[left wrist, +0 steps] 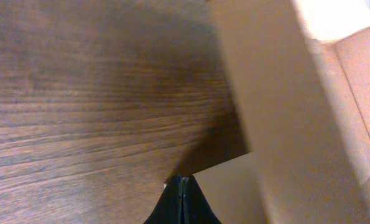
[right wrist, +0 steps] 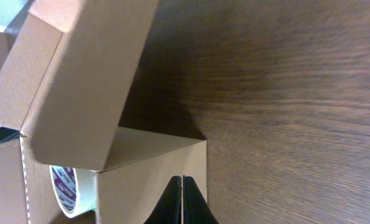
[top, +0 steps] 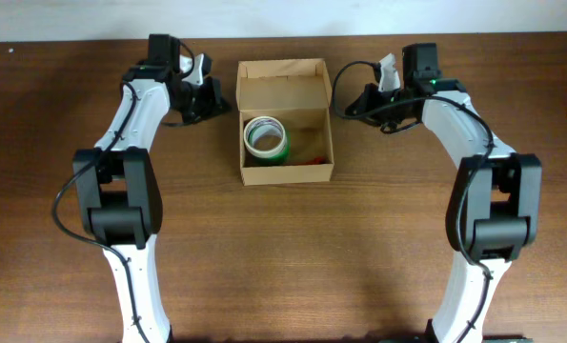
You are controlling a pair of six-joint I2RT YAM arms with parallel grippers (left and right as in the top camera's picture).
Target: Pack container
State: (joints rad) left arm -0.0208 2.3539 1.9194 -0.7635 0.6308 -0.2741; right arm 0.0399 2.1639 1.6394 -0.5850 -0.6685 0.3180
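Observation:
The container (top: 288,172), a tan cardboard box, stands open at the table's middle with its lid flap (top: 281,86) raised at the back. Inside lie a white tape roll (top: 263,134) over a green one (top: 279,151), with something red (top: 313,158) beside them. My left gripper (top: 224,100) is shut and empty, its tip just outside the box's left wall. My right gripper (top: 340,105) is shut and empty by the right wall. In the left wrist view the shut gripper (left wrist: 183,184) points at the box's wall (left wrist: 284,124). In the right wrist view the gripper (right wrist: 183,184) lies before the wall (right wrist: 141,180), with the tape roll (right wrist: 63,186) showing inside.
The dark wooden table (top: 283,257) stretches bare in front of the box. Both arms' bases stand at the near edge, left (top: 135,286) and right (top: 474,276). A pale wall strip runs along the far edge.

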